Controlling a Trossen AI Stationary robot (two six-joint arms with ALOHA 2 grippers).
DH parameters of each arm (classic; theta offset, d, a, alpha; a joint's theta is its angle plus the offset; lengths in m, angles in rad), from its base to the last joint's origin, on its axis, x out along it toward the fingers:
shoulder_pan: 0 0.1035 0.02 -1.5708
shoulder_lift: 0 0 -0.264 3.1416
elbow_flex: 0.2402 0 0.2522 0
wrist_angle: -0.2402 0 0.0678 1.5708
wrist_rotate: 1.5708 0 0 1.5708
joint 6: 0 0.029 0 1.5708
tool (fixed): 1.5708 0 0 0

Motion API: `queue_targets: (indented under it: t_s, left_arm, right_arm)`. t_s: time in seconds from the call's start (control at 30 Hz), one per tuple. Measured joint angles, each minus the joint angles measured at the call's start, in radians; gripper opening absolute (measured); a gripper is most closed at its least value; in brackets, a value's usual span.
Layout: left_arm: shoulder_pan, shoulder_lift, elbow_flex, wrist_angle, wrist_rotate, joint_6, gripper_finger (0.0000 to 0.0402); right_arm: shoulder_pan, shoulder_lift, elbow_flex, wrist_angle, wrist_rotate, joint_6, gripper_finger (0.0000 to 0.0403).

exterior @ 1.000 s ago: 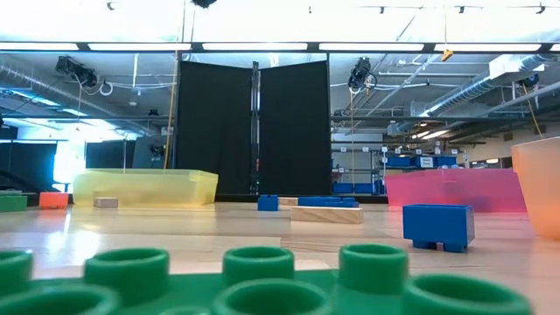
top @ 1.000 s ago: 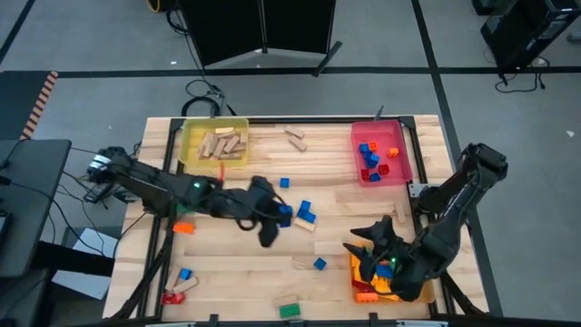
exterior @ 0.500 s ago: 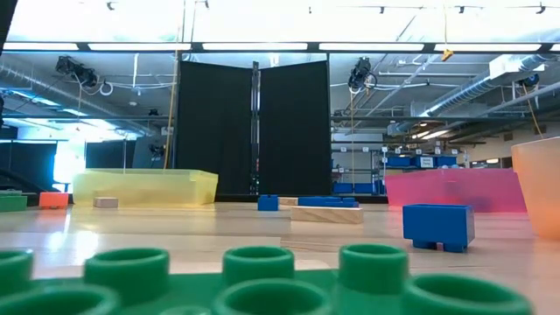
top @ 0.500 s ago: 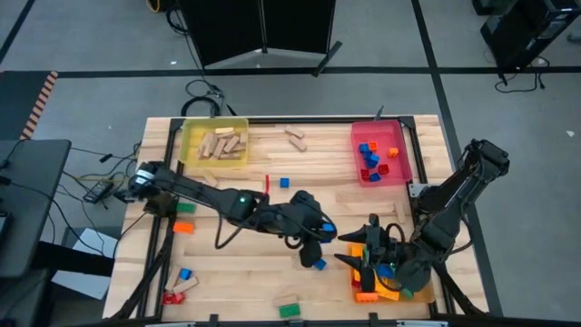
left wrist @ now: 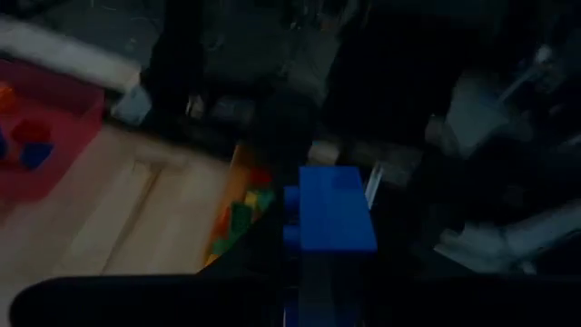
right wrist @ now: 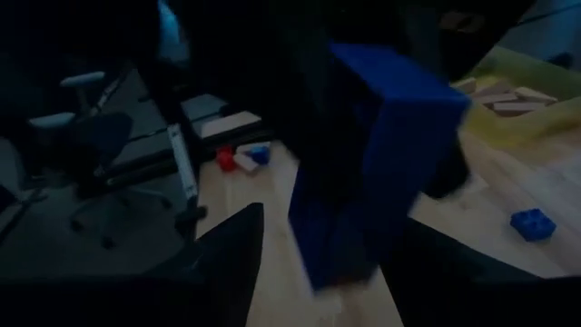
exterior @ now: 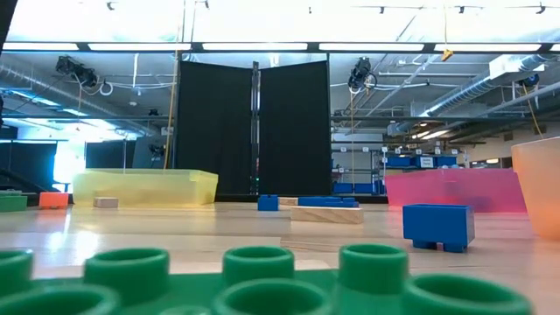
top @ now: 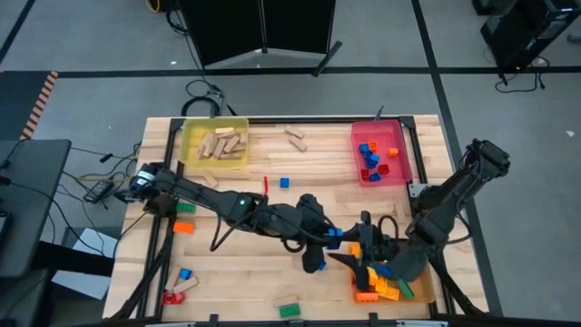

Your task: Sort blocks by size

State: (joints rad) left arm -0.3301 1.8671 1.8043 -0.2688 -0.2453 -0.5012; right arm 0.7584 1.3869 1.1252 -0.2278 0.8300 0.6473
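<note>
Left gripper (top: 331,238) is stretched across the table toward the right half, fingers pinching a blue brick (left wrist: 330,207); in the high view that brick (top: 334,233) shows as a small blue spot at the arm's tip, just beside the orange tray (top: 401,292)

Layout, left to right, high view:
- Table (top: 236,272): light wood, dark frame
- Near left corner: a blue piece (top: 184,273), a red piece (top: 171,297) and a tan block (top: 189,284) close together
- Left edge: a green brick (top: 185,208) with an orange brick (top: 183,227) just nearer the camera side
- Far left: yellow tray (top: 214,128) holding tan blocks (top: 222,143)
- Centre: a red stick (top: 266,184) and a small blue brick (top: 284,183), near each other; a tan block (top: 295,138) lies loose at the far edge
- Near edge, centre: a green brick (top: 290,311) touching a tan block (top: 285,299)
- Far right: red tray (top: 380,130) holding blue and red bricks (top: 369,157)
- Near right: orange tray with mixed orange, green and blue bricks

Right gripper (top: 356,262) sits at the orange tray's left side, directly facing the left gripper, fingers spread apart. In the right wrist view the blue brick (right wrist: 377,154) fills the space ahead of its fingers (right wrist: 231,263); contact cannot be told

Low view: a green studded brick (exterior: 236,284) fills the foreground; a blue brick (exterior: 438,226) stands on the table at right
</note>
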Motion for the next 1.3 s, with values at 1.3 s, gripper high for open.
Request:
queue_targets:
  t_s: [1.3]
  left_arm:
    - [0.051, -0.002, -0.002, -0.108, 0.031, 0.103, 0.0172]
  right_arm:
    - [0.092, -0.147, 0.002, -0.449, -0.178, 0.413, 0.0114]
